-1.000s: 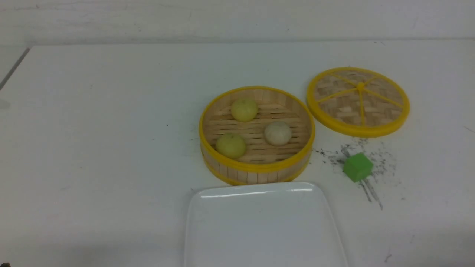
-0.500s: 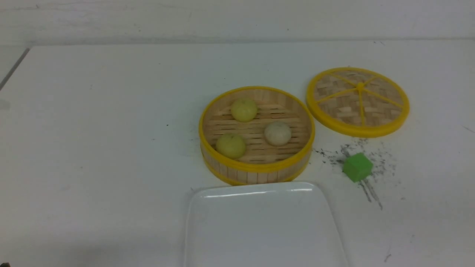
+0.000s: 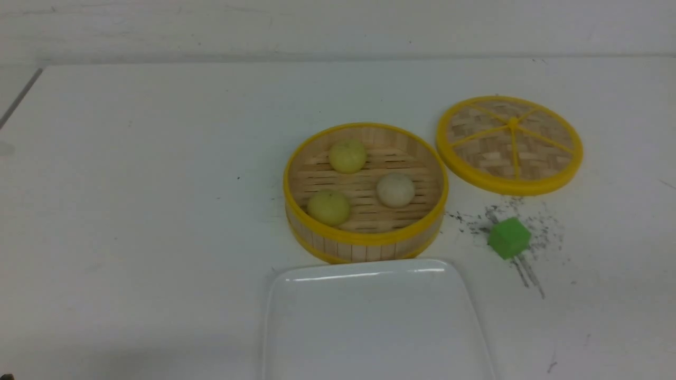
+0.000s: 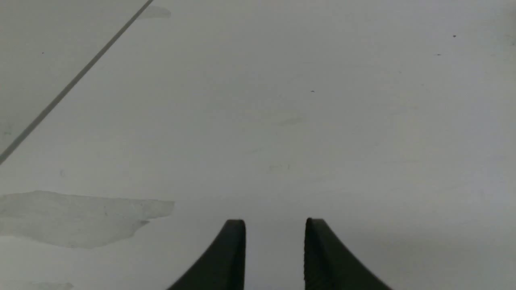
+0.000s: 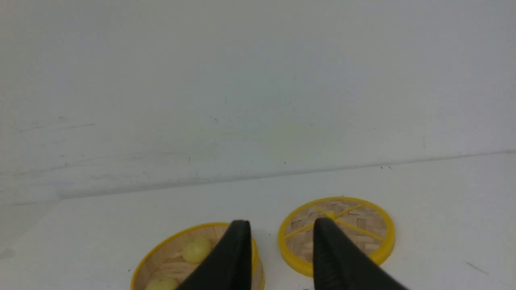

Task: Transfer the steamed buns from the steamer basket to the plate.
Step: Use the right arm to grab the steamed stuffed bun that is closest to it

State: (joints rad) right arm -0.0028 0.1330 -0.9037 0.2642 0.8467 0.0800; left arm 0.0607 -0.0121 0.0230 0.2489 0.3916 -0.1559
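The steamer basket point(image 3: 364, 240) stands at the table's middle with three steamed buns in it: a pale yellow one at the back point(image 3: 347, 155), a pale yellow one at the front left point(image 3: 328, 207) and an off-white one at the right point(image 3: 395, 190). The white plate point(image 3: 372, 322) lies just in front of the basket. Neither gripper shows in the front view. My left gripper point(image 4: 275, 221) is open and empty over bare table. My right gripper point(image 5: 282, 223) is open and empty, well above the table; its view shows the basket point(image 5: 161, 249) with two yellow buns point(image 5: 196, 249).
The flat woven lid point(image 3: 509, 143) lies to the right of the basket and also shows in the right wrist view point(image 5: 354, 225). A green cube point(image 3: 508, 237) sits on dark scuff marks at the front right. A wall runs behind the table.
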